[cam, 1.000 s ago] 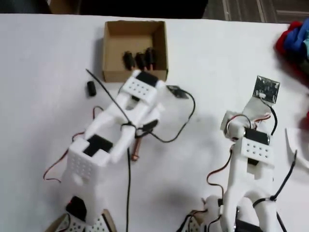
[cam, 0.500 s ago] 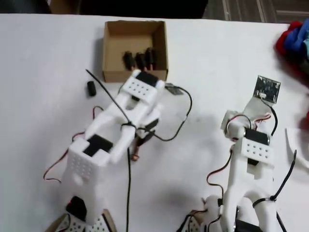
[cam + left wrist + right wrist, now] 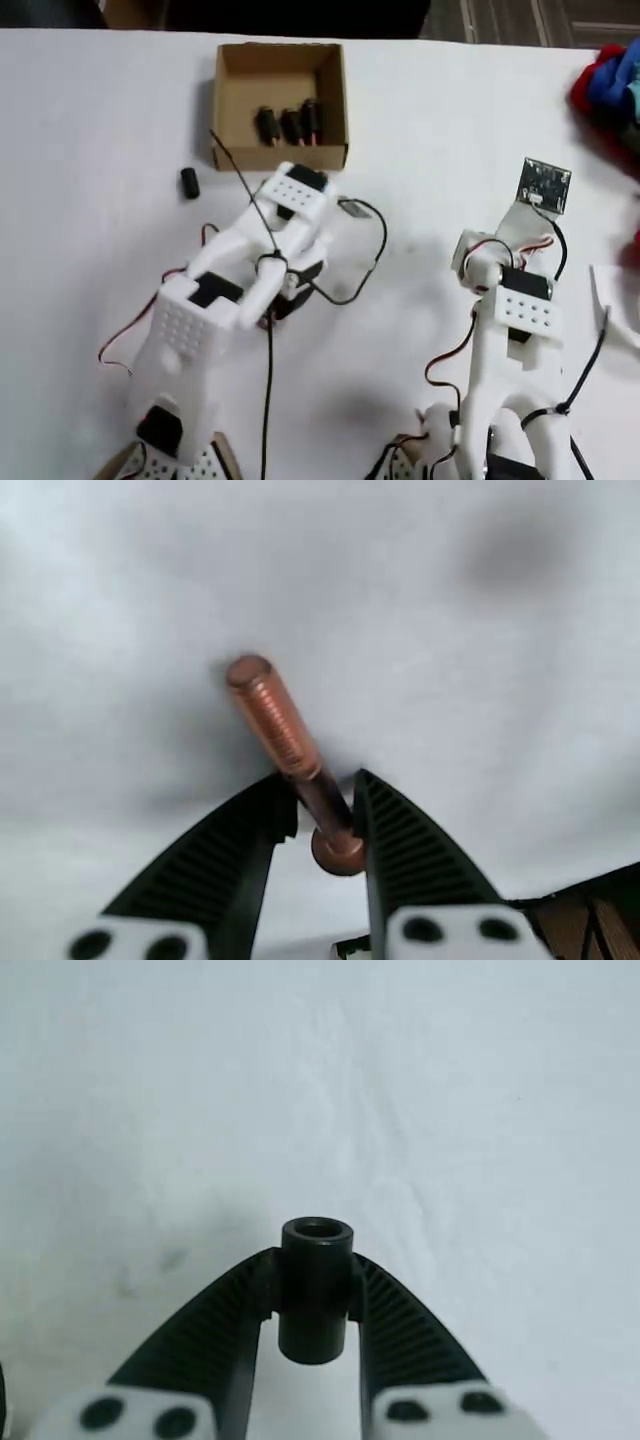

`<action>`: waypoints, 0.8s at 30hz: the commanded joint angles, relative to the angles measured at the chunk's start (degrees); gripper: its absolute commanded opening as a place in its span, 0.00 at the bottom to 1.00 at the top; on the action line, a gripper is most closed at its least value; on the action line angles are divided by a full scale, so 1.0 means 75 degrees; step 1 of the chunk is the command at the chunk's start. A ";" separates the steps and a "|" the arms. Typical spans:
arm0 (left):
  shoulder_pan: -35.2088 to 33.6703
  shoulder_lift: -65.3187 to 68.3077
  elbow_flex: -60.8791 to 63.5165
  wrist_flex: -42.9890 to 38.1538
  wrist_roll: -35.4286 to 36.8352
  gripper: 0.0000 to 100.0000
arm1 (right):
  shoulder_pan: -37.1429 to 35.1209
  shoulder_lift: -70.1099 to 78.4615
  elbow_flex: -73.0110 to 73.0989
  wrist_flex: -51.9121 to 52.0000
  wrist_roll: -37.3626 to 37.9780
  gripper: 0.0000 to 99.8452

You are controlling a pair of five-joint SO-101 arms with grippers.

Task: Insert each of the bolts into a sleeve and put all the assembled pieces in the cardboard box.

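High view: bright, even light from above on white surface [image 3: 80,100]. Shadows under both arms soft, pale grey. Inside of cardboard box [image 3: 280,157] dimmer than surface. Room behind far edge dark.
Left wrist view: bolt [image 3: 278,720] shows small highlights on thread, soft grey shadow beside it on surface.
Right wrist view: sleeve [image 3: 316,1290] matte, faint sheen on rim.

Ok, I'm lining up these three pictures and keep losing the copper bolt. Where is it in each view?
High view: at the left gripper, below the cardboard box, tucked under the white wrist, hard to make out.
Left wrist view: copper bolt at centre, head end pinched between the black fingers, threaded end pointing away.
Right wrist view: no bolt; the right gripper holds a black sleeve.
Shared landmark: the white table.
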 commanded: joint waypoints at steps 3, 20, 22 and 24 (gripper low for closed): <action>-0.0481 0.0035 0.0041 -0.0164 -0.0246 0.02 | -0.0041 -0.0299 -0.0047 -0.0135 -0.0012 0.02; -0.2837 0.0023 -0.3053 0.0703 -0.7138 0.02 | -0.0076 -0.0299 -0.0047 -0.0135 -0.0012 0.02; -0.2813 0.0094 -0.3429 0.0703 -0.7138 0.03 | -0.0076 -0.0299 -0.0047 -0.0135 -0.0012 0.02; -0.2755 0.0094 -0.3440 0.0703 -0.7162 0.03 | -0.0076 -0.0299 -0.0047 -0.0135 -0.0012 0.02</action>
